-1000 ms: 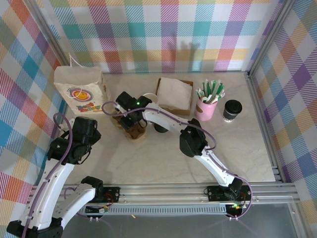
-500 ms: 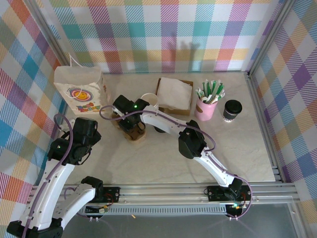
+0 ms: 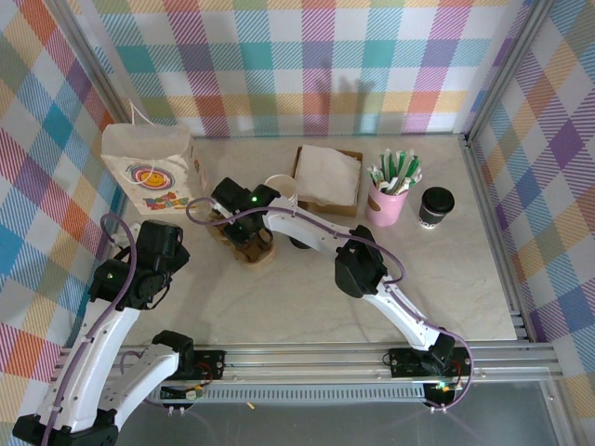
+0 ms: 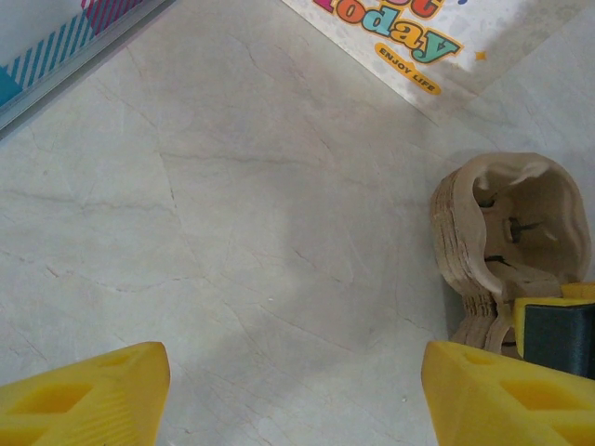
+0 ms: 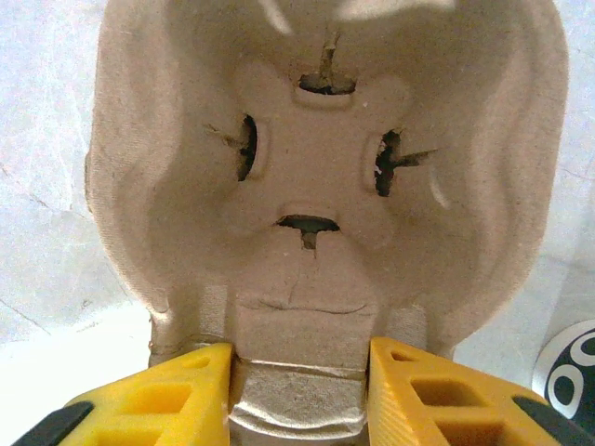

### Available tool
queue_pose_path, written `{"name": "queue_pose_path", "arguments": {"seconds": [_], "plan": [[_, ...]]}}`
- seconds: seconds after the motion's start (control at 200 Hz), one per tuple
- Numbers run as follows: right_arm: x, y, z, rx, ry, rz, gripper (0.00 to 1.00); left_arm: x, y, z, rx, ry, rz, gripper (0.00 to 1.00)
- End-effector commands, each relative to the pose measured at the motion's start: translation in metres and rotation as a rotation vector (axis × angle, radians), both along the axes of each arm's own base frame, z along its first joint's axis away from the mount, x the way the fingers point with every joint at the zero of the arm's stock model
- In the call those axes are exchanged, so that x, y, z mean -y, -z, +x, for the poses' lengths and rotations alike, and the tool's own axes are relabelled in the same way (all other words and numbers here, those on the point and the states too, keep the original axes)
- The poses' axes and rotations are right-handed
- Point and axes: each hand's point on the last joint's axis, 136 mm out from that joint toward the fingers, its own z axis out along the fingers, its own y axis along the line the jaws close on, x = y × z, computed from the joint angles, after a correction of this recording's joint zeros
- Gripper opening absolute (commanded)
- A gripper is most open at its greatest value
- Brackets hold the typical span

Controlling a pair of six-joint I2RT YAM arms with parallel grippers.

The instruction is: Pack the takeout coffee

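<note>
Takeout coffee [image 3: 436,206] seen beside pink cup [image 3: 386,206], pulp carrier [image 5: 325,186] pinched by right tool [image 5: 299,376], left tool [image 4: 293,381] spread wide, empty.

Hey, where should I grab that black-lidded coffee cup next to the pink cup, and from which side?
Grip the takeout coffee around its dark side wall, just under the lid. It stands upright, so probably come in level from the near side; the pink cup stands close on its left.
</note>
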Motion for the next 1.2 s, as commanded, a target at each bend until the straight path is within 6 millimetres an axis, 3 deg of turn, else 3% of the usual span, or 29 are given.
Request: {"name": "queue_pose_path", "arguments": {"seconds": [0.0,0.17,0.405,0.74,0.9,1.195], "plan": [[-0.006,-0.046,0.006,0.058,-0.027,0.083,0.36,-0.007,0.001,-0.002,-0.005,-0.028,0.028,0.72],[-0.009,-0.077,0.007,0.098,-0.034,0.145,0.34,-0.007,0.0,0.0,-0.003,-0.026,0.032,0.72],[-0.005,-0.094,0.004,0.107,-0.035,0.164,0.31,-0.007,0.012,-0.004,-0.017,-0.044,0.012,0.73],[0.0,-0.093,-0.009,0.039,-0.032,0.165,0.28,-0.009,0.013,-0.008,-0.013,-0.056,0.012,0.72],[0.003,-0.103,-0.012,0.036,-0.033,0.182,0.28,-0.01,0.016,-0.01,-0.019,-0.062,0.013,0.73],[0.014,-0.146,-0.021,0.023,-0.006,0.261,0.28,-0.003,0.029,-0.007,-0.028,-0.06,-0.033,0.73]]}}
